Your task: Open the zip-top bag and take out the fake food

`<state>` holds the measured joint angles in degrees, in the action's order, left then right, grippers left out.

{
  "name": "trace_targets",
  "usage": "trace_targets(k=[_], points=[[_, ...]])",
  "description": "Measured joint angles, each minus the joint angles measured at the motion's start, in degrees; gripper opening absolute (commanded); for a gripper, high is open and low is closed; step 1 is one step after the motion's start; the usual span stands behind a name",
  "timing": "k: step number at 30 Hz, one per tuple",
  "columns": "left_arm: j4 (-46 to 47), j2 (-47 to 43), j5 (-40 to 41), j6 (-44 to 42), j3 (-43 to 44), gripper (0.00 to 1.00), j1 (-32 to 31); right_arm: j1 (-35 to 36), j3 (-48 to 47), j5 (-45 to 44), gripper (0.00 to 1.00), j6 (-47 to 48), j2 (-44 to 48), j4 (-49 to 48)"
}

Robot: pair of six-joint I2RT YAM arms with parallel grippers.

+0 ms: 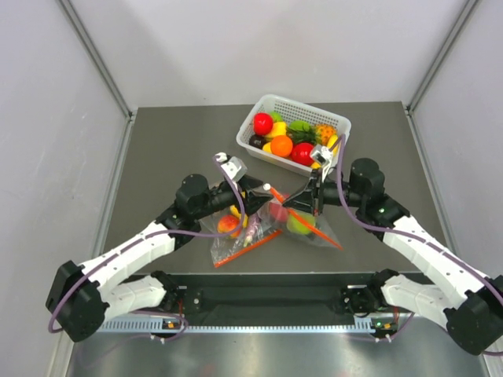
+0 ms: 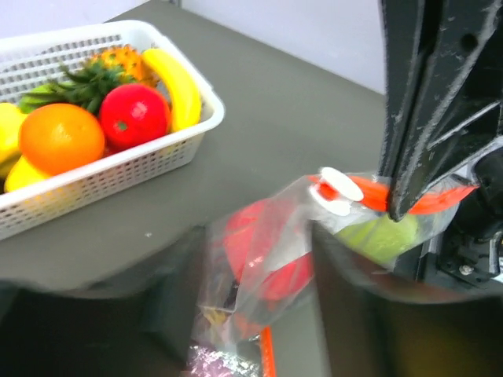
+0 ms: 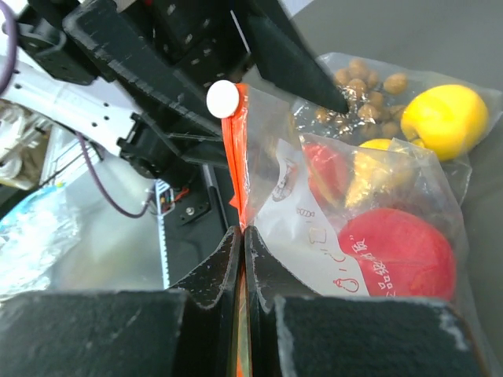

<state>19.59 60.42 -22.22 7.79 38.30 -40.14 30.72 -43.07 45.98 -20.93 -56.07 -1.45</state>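
Right gripper (image 3: 242, 236) pinches the zip-top bag (image 1: 302, 222), strip (image 1: 324, 233) slanting toward worktop's (image 1: 157, 157) near-right corner; left gripper (image 2: 255, 236) gapes; second bag (image 1: 234, 245) alongside.

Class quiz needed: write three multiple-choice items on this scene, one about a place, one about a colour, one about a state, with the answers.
1. Where does the white basket stand?
A. farther from the robot than the zip-top bag
B. nearer the robot than it
C. inside it

2. What colour is the bag's zip strip?
A. blue
B. orange-red
C. green

3. How is the right end effector?
A. open over the basket
B. shut on the zip strip
C. shut on a banana

Answers: 1 A, the top view shows it past the bag; 2 B, the right wrist view shows it plainly; 3 B, it pinches the strip.
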Motion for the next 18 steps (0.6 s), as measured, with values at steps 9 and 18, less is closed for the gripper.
trace_targets(k=[9, 18], points=[[5.77, 3.96, -6.51, 2.29, -0.50, 0.00, 0.02, -2.38, -1.95, -0.57, 0.57, 3.80, 0.85, 5.92], [-6.58, 7.50, -4.02, 7.63, 8.85, 0.00, 0.28, -1.68, -5.55, -22.12, 0.64, 16.15, 15.26, 13.60]])
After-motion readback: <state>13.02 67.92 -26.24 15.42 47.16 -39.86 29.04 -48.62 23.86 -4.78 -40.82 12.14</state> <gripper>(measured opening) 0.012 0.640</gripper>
